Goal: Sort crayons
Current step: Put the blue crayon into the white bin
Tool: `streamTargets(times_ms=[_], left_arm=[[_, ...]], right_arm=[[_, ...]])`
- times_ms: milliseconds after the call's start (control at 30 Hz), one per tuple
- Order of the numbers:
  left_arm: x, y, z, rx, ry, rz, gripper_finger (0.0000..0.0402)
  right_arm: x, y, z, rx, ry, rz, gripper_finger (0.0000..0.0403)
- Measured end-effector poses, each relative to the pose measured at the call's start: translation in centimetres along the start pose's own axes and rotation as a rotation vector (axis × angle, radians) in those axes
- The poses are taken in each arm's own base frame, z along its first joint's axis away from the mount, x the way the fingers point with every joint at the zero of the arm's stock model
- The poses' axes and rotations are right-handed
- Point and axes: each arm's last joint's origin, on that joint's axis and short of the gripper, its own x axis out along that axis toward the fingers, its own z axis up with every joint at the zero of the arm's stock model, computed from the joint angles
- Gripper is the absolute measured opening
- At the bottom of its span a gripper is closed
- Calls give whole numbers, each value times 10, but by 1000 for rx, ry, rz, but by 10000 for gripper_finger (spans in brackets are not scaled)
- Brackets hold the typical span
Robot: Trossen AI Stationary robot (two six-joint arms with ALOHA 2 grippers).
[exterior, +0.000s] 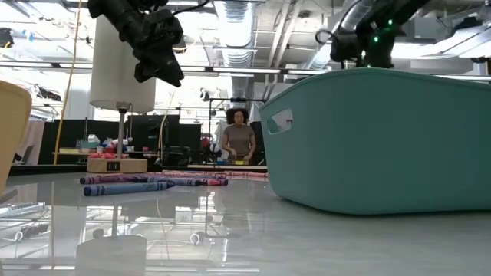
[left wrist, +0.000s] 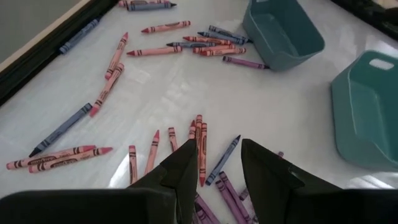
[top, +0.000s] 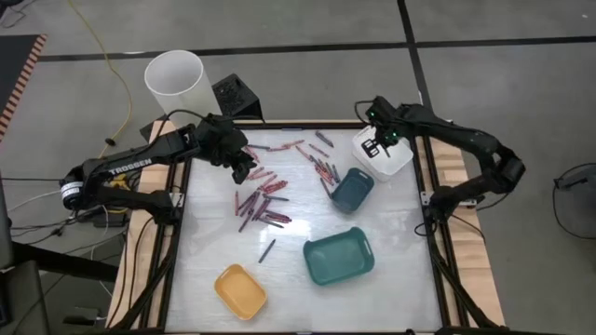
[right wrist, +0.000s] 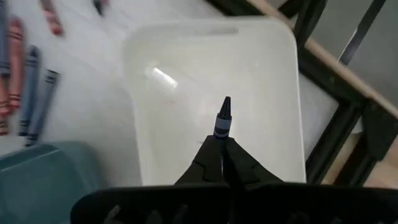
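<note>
Many crayons (top: 265,200), red, pink, purple and blue-grey, lie flat and scattered across the table's far middle; the left wrist view shows them (left wrist: 158,50) spread out. My left gripper (left wrist: 219,148) hovers open over the left part of that pile (top: 242,172), nothing between its fingers. My right gripper (top: 377,146) hangs over the white tray (top: 396,160) at the far right, shut on a dark blue-grey crayon (right wrist: 224,115). My right gripper pinches the blue-grey crayon by its wrapped body (right wrist: 219,132) between its two fingertips. The crayon lies along the fingers, its pointed tip sticking out past them. The fingers point steeply down, and the crayon hangs clear above the white tray's floor (right wrist: 186,106).
A small teal tray (top: 352,189) stands beside the white one, a bigger teal tray (top: 337,256) near the middle front, a yellow tray (top: 240,290) at the front left. One crayon (top: 267,249) lies apart. A white cylinder (top: 175,82) stands beyond the far left corner.
</note>
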Motion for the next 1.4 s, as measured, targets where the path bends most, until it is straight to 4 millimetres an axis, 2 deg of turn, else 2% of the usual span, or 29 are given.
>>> streamTargets(times_ms=[233,400,500,633,833,967,1167,1400], left_arm=[[0,0,1,2,-10,-3,112],[0,0,1,1,-8,-2,112],[0,0,1,1,-8,-2,112],[0,0,1,0,-8,-2,112],[0,0,0,6,4,1,112],[0,0,-1,6,10,2,112],[0,0,-2,3,21,4,112],[0,1,-3,0,35,7,112]], right_arm=[[31,4,8,-5,14,13,14],[54,9,12,-31,67,3,61],[60,11,12,-57,86,1,92],[51,15,17,-66,64,11,124],[4,30,34,-89,-116,75,141],[-12,48,45,-109,-266,132,139],[0,72,60,-167,-382,190,137],[41,85,67,-206,-306,191,137]])
